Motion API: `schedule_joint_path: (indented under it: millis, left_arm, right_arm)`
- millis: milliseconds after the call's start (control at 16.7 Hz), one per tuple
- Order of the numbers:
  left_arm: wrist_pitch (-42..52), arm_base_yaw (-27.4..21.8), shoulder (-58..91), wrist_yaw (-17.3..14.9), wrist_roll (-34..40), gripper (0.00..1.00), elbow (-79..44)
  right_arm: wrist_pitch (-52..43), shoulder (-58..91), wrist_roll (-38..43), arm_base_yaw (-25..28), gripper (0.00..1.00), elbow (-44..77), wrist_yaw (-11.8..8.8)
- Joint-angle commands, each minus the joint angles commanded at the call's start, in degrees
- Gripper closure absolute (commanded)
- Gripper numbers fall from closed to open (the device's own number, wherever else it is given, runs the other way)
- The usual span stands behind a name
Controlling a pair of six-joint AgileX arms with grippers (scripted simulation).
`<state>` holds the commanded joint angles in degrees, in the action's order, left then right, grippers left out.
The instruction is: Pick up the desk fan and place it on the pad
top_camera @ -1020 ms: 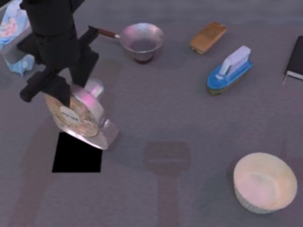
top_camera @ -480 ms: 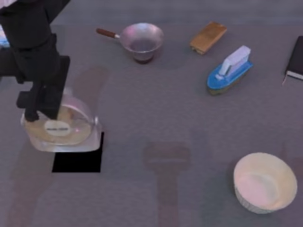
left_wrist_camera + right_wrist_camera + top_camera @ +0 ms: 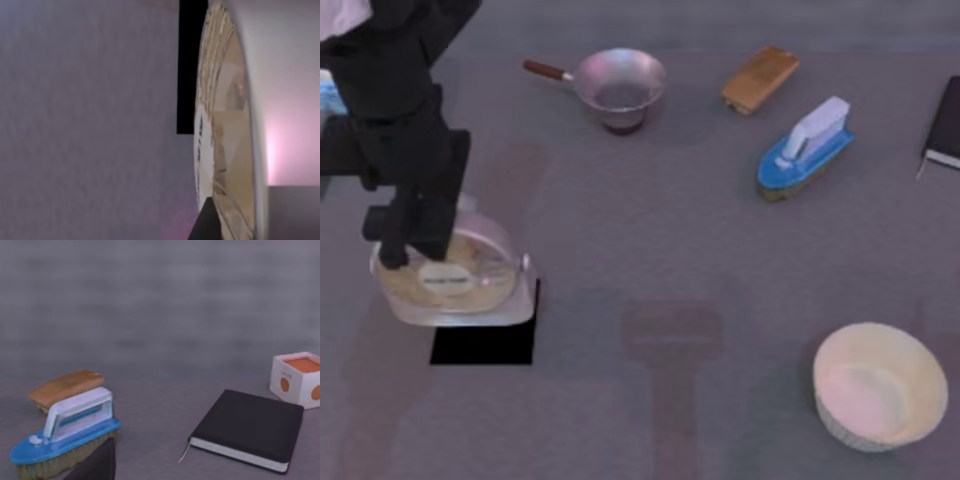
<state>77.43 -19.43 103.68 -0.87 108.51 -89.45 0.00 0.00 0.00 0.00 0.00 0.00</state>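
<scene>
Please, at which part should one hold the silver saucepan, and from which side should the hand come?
Grip the silver saucepan by its brown handle, probably coming from above. The handle juts toward the table's left, thin enough for two fingers, with bare table around it. The round bowl looks too wide.

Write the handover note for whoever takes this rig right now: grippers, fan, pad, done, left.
Left gripper: shut on the desk fan, at the table's left.
Right gripper: not in the top view; only a dark tip shows in its wrist view, parked near the blue brush and black notebook.
Fan: face up, overlapping the far edge of the pad; most of the pad is uncovered.
Done: fan picked up and carried to the pad's edge.
Left: centre it over the pad, set it down, release.
</scene>
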Motion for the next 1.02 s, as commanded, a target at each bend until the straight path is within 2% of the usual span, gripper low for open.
schedule_joint_path:
  millis: [180, 420, 1020]
  left_arm:
    - [-3.66, 0.11, 0.34, 0.03, -0.13, 1.00, 3.55]
    - [-3.79, 0.12, 0.36, 0.03, -0.13, 1.00, 3.68]
    - [-3.79, 0.12, 0.36, 0.03, -0.13, 0.25, 3.68]
  right_arm:
    - [0.00, 0.00, 0.00, 0.00, 0.00, 0.00, 0.00]
    - [0.00, 0.00, 0.00, 0.00, 0.00, 0.00, 0.00]
    - [0.00, 0.00, 0.00, 0.00, 0.00, 0.00, 0.00]
